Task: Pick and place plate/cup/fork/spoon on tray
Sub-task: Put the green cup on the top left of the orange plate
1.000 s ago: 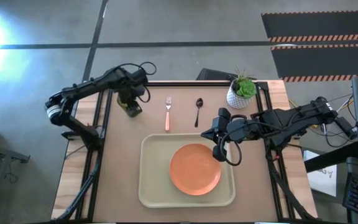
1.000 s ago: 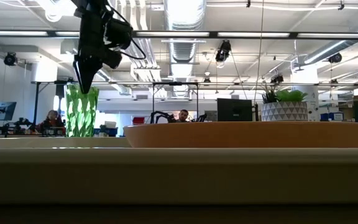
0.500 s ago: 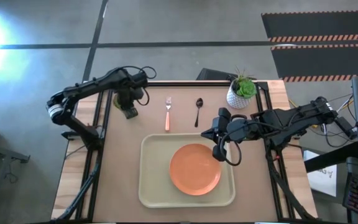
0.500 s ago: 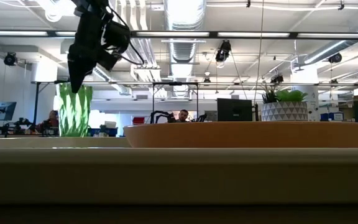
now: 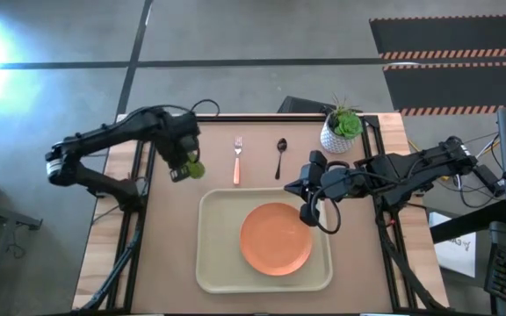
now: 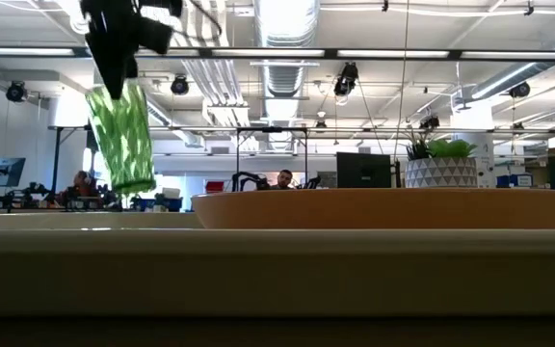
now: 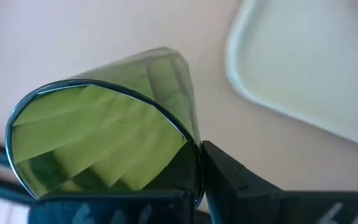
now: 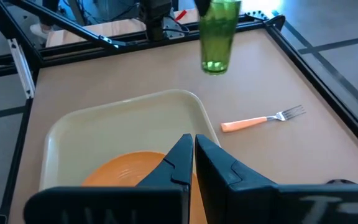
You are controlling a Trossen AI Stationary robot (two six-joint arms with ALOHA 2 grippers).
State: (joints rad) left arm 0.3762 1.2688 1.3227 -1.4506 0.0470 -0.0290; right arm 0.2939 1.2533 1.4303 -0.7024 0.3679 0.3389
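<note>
The left gripper (image 5: 185,162) is closed on the rim of the cup (image 5: 193,168) and holds it in the air, tilted, near the table's left edge – beside the tray's (image 5: 218,263) far left corner. The fork (image 5: 237,160) and spoon (image 5: 280,156) lie near the far edge. The plate (image 5: 276,238) is in the tray. The right gripper (image 5: 309,217) – closed, empty – hangs above the plate.

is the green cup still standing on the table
No, the left gripper holds the cup by its rim, tilted and hanging clear of the table.
</note>
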